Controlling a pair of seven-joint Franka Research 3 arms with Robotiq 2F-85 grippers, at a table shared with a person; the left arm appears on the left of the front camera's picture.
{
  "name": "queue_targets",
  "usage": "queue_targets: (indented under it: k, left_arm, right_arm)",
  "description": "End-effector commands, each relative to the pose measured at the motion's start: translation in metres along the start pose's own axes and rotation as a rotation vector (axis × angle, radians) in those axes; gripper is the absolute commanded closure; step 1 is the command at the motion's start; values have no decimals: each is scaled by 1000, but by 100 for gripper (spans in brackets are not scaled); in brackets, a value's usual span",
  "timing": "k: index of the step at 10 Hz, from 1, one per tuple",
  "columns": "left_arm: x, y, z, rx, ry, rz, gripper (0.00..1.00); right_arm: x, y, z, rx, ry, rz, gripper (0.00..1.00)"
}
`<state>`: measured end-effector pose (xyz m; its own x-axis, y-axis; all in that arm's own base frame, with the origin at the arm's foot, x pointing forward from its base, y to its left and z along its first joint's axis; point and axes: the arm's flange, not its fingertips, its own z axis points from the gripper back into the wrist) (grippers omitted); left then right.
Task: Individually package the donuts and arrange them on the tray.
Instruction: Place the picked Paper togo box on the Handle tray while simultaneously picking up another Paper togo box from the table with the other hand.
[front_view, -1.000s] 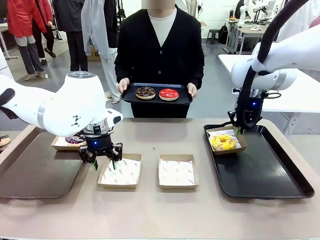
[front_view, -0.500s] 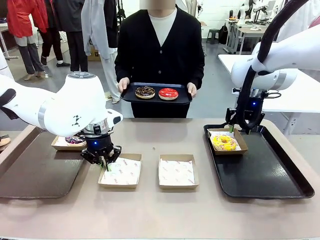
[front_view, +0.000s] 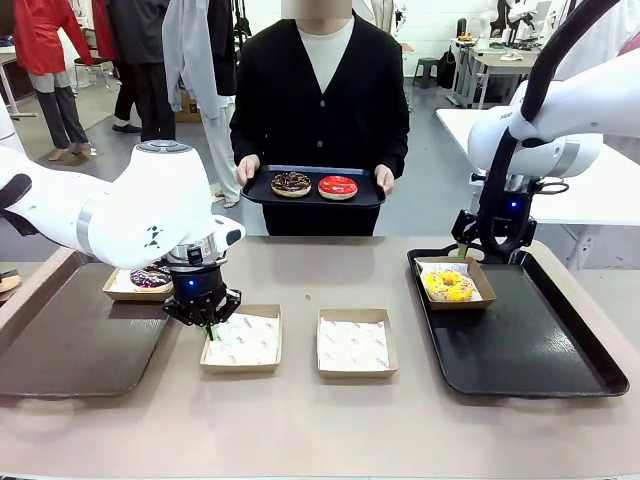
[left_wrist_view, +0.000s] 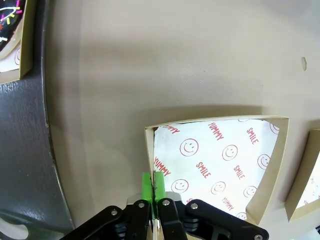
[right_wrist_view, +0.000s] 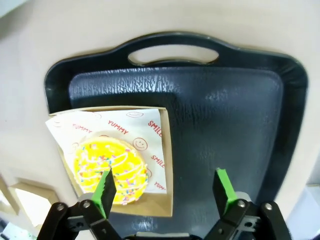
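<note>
Yellow donut (front_view: 448, 285) boxed on black tray (front_view: 540, 350); right gripper (front_view: 487, 256) spread above it.
Left gripper (front_view: 210, 328) pinches wall of empty paper-lined box (front_view: 243, 342), well left of tray.

Red "YUMMY" and "SMILE" on white liner paper (left_wrist_view: 220, 160) in cardboard box (left_wrist_view: 272, 175), same words on paper (right_wrist_view: 145, 122) under yellow donut (right_wrist_view: 122, 167)

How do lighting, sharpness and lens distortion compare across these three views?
Front view: evenly lit and sharp, only a soft shadow under the left gripper. Left wrist view: the wide lens bows the empty box's walls, and a soft shadow crosses the table. Right wrist view: the black tray's rim bulges, its textured floor shows faint sheen, and the yellow donut is crisp.
</note>
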<state>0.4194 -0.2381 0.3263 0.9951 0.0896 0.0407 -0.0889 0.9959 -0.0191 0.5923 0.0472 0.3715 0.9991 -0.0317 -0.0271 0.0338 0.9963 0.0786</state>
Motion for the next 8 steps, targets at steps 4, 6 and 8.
queue_targets:
  k: [4,6,8]
  left_arm:
    - [0,-3,84,-60,13,-33,100]
    - [6,-6,132,-82,-10,-73,100]
    - [8,-15,174,-69,-38,-98,100]
  right_arm:
    - [-80,-78,82,365,-38,118,0]
    - [-109,-141,108,558,-100,94,0]
    - [-126,-200,108,760,-106,49,0]
